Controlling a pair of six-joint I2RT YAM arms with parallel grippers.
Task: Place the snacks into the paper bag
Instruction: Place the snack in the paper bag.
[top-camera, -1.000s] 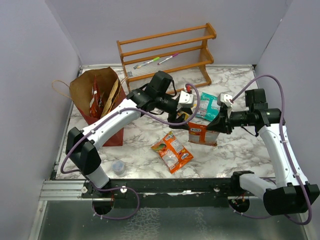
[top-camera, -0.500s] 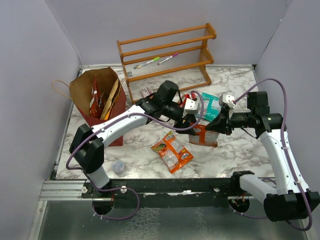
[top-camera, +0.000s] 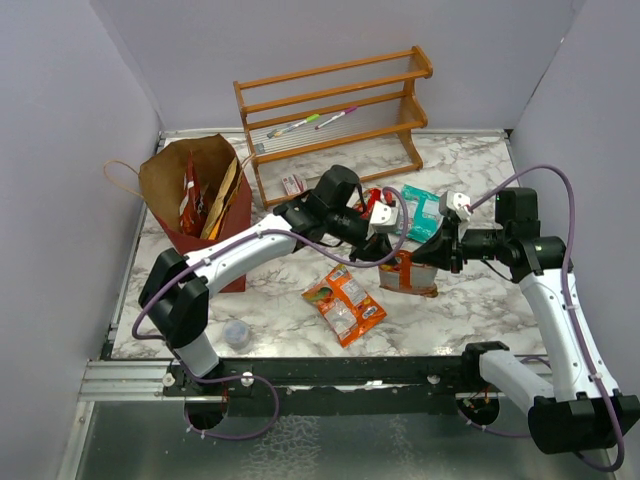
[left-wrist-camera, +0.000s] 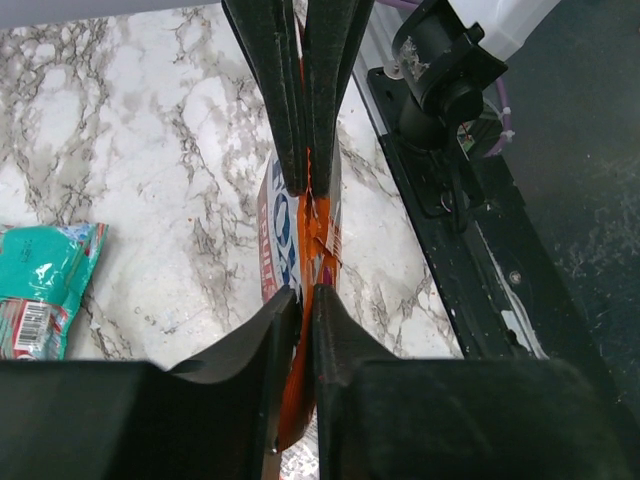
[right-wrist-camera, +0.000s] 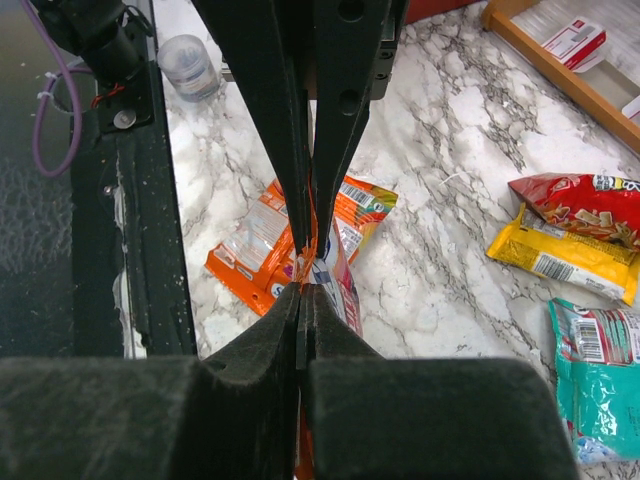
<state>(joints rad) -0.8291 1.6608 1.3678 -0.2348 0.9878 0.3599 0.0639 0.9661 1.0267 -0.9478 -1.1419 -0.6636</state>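
Observation:
An orange snack packet (top-camera: 408, 276) hangs in the air above the marble, pinched along its top seam from both ends. My left gripper (top-camera: 386, 250) is shut on that seam (left-wrist-camera: 308, 225), and my right gripper (top-camera: 429, 258) is shut on it from the opposite side (right-wrist-camera: 332, 272). Both pairs of fingertips nearly meet over the packet. The dark-red paper bag (top-camera: 178, 228) stands open at the far left with several packets inside it. Another orange packet (top-camera: 345, 303) lies flat near the front. Teal (top-camera: 419, 213), red (right-wrist-camera: 580, 205) and yellow (right-wrist-camera: 560, 262) packets lie behind the grippers.
A wooden slatted rack (top-camera: 335, 100) with marker pens (top-camera: 296, 126) stands at the back. A small clear cup (top-camera: 236, 334) sits near the front left edge. The black base rail (top-camera: 330, 375) runs along the near edge, and grey walls close in on both sides.
My left gripper came down to the right onto the held packet and its jaws closed on the top seam. The right gripper kept its grip, and the packet sank and tilted a little.

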